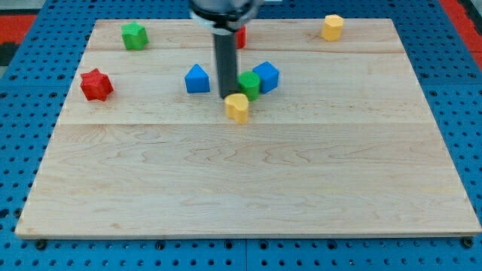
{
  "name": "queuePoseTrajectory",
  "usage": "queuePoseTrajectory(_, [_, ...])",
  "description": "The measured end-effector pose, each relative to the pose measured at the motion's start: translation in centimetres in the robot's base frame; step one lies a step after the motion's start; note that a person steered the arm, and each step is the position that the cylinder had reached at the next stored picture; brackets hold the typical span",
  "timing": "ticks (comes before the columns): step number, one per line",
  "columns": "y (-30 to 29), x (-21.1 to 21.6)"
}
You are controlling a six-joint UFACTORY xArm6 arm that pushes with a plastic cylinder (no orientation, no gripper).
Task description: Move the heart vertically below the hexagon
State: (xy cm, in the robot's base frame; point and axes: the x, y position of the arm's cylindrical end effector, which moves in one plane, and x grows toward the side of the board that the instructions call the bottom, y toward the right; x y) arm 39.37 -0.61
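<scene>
We are counting eight blocks on the wooden board [248,181]: two yellow, two red, two green and two blue, one of which we can only partly see. The yellow heart [237,108] is lying near the board's middle, toward the view's top. The yellow hexagon [332,27] is sitting at the view's top right, well apart from the heart. The red star [96,84] is resting at the view's left, and a red block [241,36], shape unclear, is peeking out behind the rod. The green star [134,35] is sitting at the top left; a green block [250,84] is touching a blue block [266,76] just above the heart. A blue house-shaped block [197,79] is lying left of the rod. We are carrying no jaws, only our rod; my tip [227,97] is sitting just beside the heart's upper left edge. Nothing here is serving as a container.
</scene>
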Motion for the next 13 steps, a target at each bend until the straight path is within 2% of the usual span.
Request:
queuePoseTrajectory(1, [0.7, 1.2])
queuePoseTrajectory(4, [-3.6, 5.5])
queuePoseTrajectory(6, [12.1, 2.9])
queuePoseTrajectory(7, [14.9, 0.1])
queuePoseTrajectory(9, [12.1, -1.7])
queuePoseTrajectory(13, [12.6, -5.1])
